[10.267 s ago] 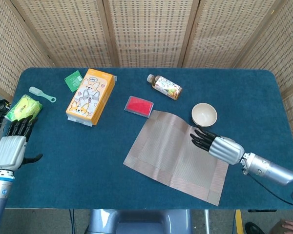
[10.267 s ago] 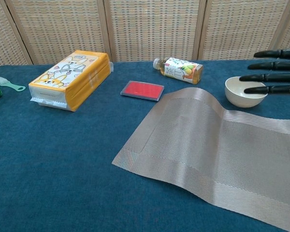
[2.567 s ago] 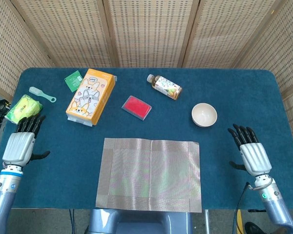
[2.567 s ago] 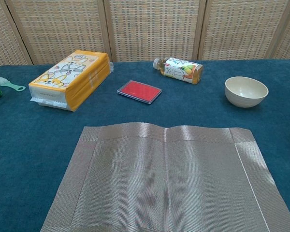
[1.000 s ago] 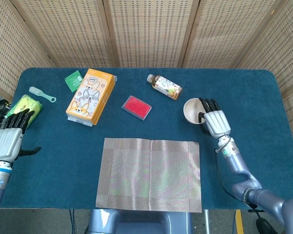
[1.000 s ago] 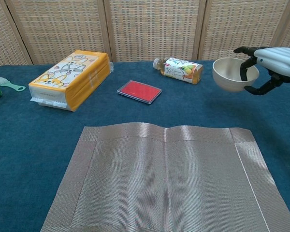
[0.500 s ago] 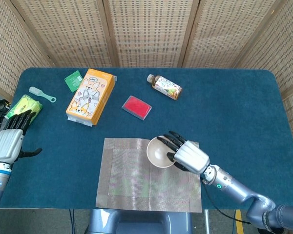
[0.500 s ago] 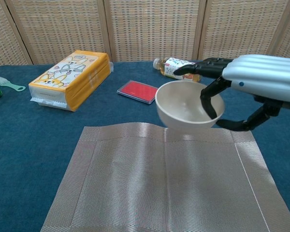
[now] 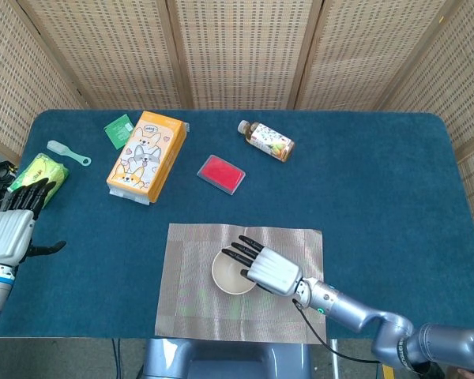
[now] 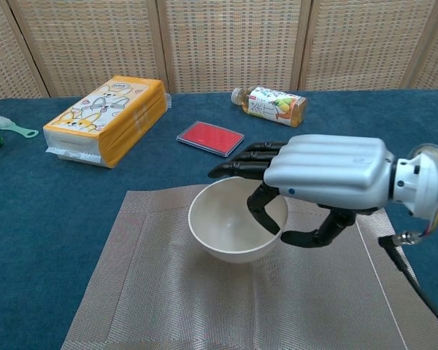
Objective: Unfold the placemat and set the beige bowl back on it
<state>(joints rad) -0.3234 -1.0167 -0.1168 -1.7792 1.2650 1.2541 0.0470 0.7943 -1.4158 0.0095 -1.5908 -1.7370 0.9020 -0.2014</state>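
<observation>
blue cloth covers the table (image 9: 395, 181) before woven screens. flat on it lies the placemat (image 9: 189, 308), spread open, just below the red case (image 9: 223, 174). just above the mat's middle hangs the beige bowl (image 10: 230, 233), its rim pinched by the right hand (image 10: 321, 179). far left of the mat, the left hand (image 9: 12, 229) holds nothing, fingers apart.

Head view looks down at a slant; chest view low, near, both sharing the placemat (image 9: 242, 282)
</observation>
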